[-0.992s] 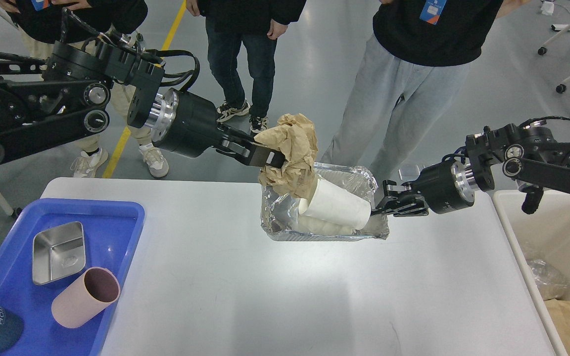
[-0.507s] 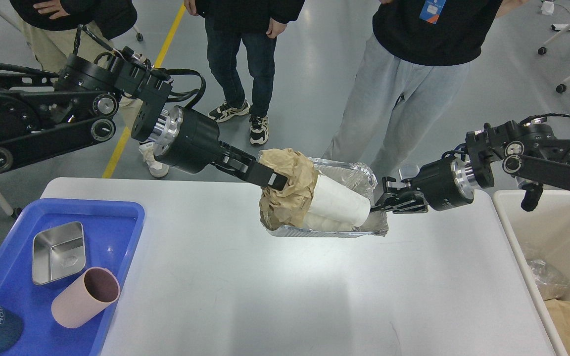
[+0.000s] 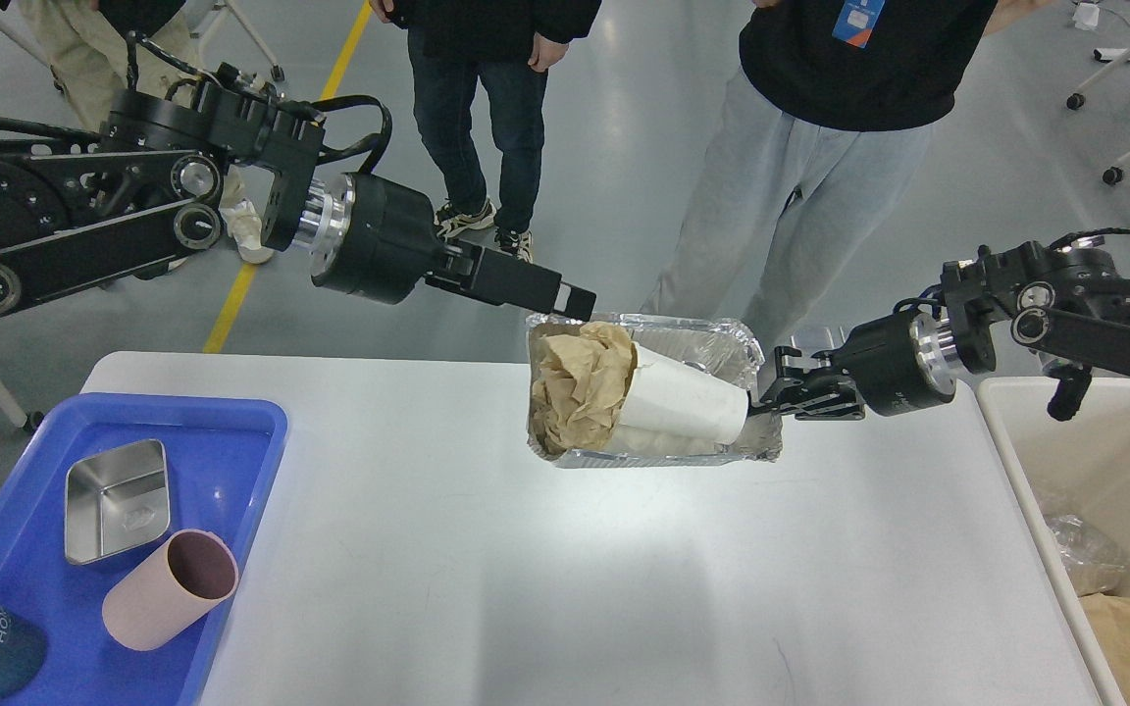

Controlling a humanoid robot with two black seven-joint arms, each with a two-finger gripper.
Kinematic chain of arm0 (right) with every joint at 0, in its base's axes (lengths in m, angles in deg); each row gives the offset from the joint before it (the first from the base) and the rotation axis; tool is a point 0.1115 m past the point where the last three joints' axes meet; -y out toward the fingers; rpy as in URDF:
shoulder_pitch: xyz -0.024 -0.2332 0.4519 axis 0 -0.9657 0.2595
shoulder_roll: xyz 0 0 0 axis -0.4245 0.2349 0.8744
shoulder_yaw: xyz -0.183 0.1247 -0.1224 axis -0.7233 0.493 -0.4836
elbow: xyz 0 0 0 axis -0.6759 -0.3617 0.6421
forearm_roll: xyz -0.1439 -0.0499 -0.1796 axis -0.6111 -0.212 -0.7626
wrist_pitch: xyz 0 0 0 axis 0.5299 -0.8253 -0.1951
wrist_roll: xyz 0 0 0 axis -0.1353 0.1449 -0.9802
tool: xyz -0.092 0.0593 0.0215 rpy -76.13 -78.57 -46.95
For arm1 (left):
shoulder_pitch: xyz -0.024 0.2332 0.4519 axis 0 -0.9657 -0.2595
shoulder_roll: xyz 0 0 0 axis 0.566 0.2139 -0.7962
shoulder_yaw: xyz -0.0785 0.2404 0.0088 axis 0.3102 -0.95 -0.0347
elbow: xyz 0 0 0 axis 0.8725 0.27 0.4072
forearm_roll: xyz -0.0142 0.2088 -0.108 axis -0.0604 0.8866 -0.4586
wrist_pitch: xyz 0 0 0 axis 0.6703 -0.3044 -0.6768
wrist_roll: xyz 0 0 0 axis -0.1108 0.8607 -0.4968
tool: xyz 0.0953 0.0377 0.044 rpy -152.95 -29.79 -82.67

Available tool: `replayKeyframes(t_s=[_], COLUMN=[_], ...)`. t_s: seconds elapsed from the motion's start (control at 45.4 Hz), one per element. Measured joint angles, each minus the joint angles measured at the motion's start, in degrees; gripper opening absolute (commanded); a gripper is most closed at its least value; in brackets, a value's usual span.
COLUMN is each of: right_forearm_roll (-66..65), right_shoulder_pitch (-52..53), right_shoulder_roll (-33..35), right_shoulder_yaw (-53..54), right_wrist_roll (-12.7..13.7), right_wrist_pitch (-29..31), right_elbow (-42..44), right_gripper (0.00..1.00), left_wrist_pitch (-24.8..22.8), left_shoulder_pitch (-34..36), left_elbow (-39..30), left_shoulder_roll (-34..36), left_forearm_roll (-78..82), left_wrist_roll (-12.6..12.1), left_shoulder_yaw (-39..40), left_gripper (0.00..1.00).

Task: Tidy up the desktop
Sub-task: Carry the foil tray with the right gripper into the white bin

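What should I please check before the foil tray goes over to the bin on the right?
1. Right gripper holding the foil tray by its right end: ok; jaws shut on the rim.
2. Brown paper inside the tray: ok, though it bulges above the rim.
3. White cup inside the tray: ok; it lies on its side, leaning on the paper.
4. Left gripper free of the load: ok; it is empty, above the tray's left corner.
5. Bin open to receive: ok.
6. Grip firm enough for the load: cannot tell.
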State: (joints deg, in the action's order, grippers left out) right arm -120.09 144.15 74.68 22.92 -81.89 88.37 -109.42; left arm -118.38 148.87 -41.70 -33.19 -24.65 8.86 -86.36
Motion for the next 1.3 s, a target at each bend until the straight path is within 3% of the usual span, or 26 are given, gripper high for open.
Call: replayKeyframes(t_s=[0.176,0.397,0.881,1.3], right_forearm_roll=[2.68,6.21,24.62,39.68], right_shoulder_pitch=[-2.74,-8.06,-24.44,-36.12], right_shoulder_roll=[3.01,7.48,17.21,22.40], right_shoulder_yaw=[-0.05,0.70,0.49,1.10], right_wrist_roll=[0.45,1.43,1.93,1.30], right_wrist_pitch=[-1.05,-4.09,-16.78,-24.56], right_elbow=[2.98,6.50,12.83,14.16], right_gripper=[0.00,0.00,0.00,0.00], left_wrist_pitch=[0.69,5.02,12.58,20.25], left_shoulder_pitch=[-0.32,-3.04,-20.08,-30.06], left_elbow=[2.16,2.91,3.01,5.04], left_shoulder_roll=[0.68,3.99,15.13,17.98], left_forearm_roll=[-2.36,-2.65,-4.36,-13.01], left_wrist_roll=[0.00,0.00,-0.10,-2.02], left_shoulder_yaw=[0.70,0.99,15.53,21.88], left_gripper=[0.91,0.92,0.92,0.92])
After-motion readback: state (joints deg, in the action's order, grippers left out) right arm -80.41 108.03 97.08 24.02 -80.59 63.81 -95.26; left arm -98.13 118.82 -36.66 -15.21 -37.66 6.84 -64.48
